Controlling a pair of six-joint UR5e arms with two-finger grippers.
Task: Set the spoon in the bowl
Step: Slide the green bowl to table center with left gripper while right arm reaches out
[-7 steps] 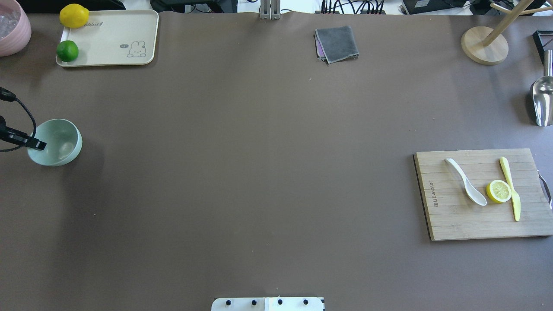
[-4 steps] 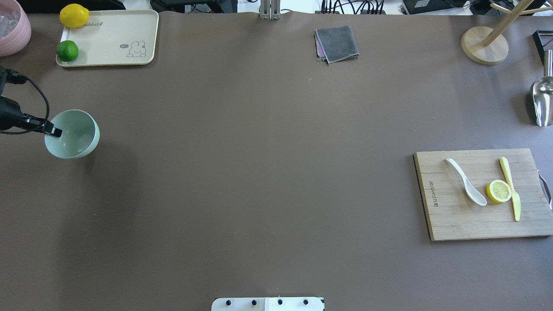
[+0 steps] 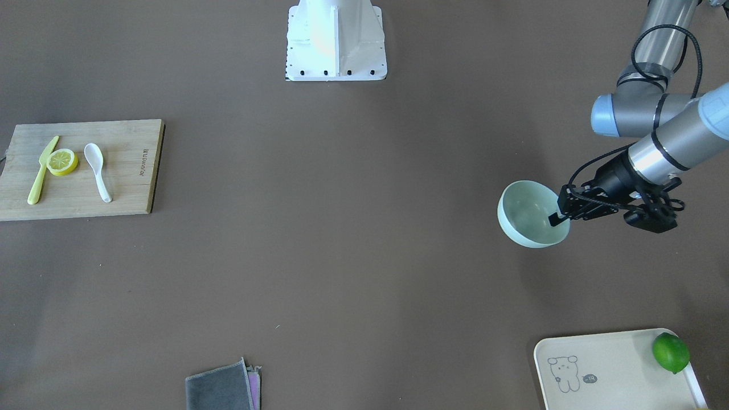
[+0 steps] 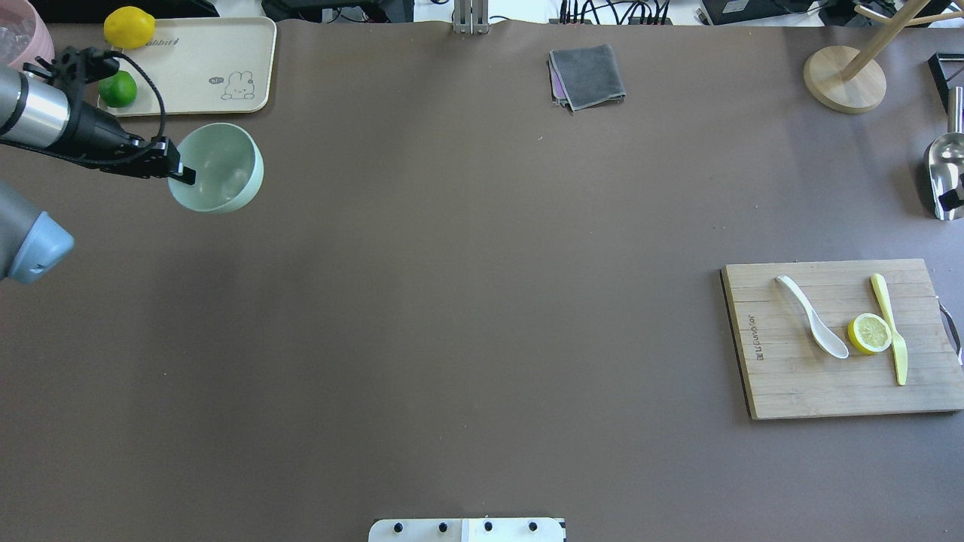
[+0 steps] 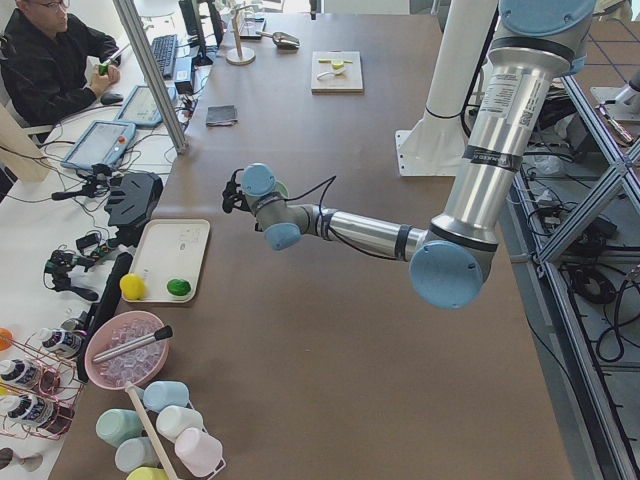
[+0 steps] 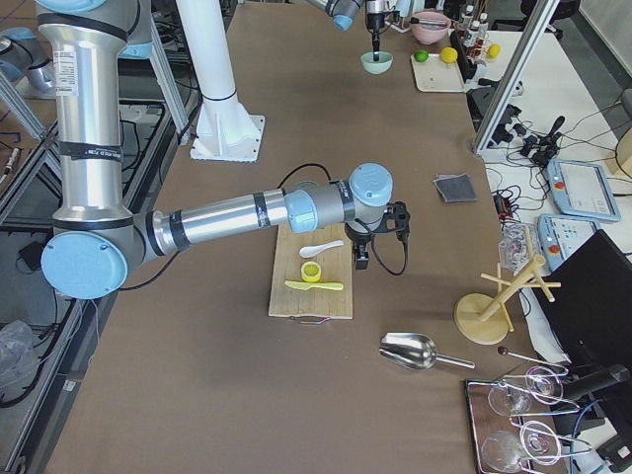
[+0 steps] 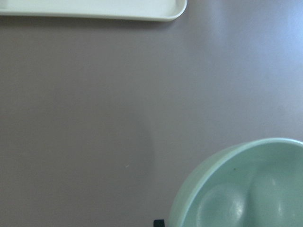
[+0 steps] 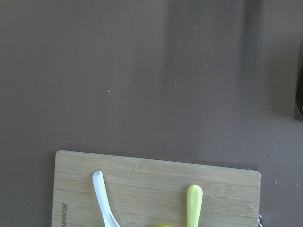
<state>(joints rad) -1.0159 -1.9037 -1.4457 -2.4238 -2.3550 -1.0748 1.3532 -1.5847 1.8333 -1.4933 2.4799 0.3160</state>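
The pale mint-green bowl [image 4: 220, 167] hangs above the table at the far left, near the cream tray. My left gripper [image 4: 181, 175] is shut on its rim, one finger inside; both also show in the front view, bowl [image 3: 527, 212] and gripper [image 3: 561, 219]. The left wrist view shows the empty bowl [image 7: 246, 189]. The white spoon [image 4: 813, 318] lies on the wooden cutting board [image 4: 791, 388] at the right, also in the front view [image 3: 98, 171] and the right wrist view [image 8: 102, 201]. My right gripper [image 6: 360, 259] hovers just past the board's far edge; it is open.
A lemon half [image 4: 870, 333] and a yellow knife [image 4: 890, 324] lie beside the spoon. The cream tray [image 4: 196, 68] holds a lime [image 4: 118, 89] and a lemon [image 4: 129, 27]. A grey cloth [image 4: 587, 75], wooden stand [image 4: 843, 79] and metal scoop [image 4: 945, 169] sit along the back and right.
My left gripper has carried the bowl away from the robot and toward the table's centre, nearer the tray. A black tip of the right gripper has appeared at the overhead view's right edge.
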